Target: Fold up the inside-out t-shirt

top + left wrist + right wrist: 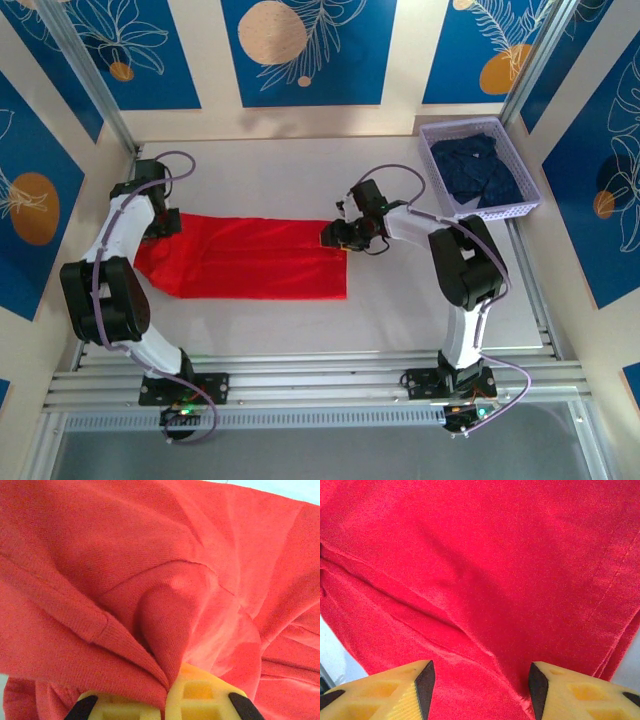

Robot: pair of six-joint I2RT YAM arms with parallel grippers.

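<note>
The inside-out t-shirt (250, 262), pinched in my left gripper (167, 697), may skew if my parted right gripper (481, 685) closes on no cloth.

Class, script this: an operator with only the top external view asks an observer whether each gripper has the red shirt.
Operator: Does the left gripper hold the shirt?
Observer: Yes. In the left wrist view the left gripper is shut, with a fold of shirt pinched between its fingers.
Operator: And the right?
Observer: The right gripper is open over the shirt. A crease runs between its fingers, and it is not yet clamped.
</note>
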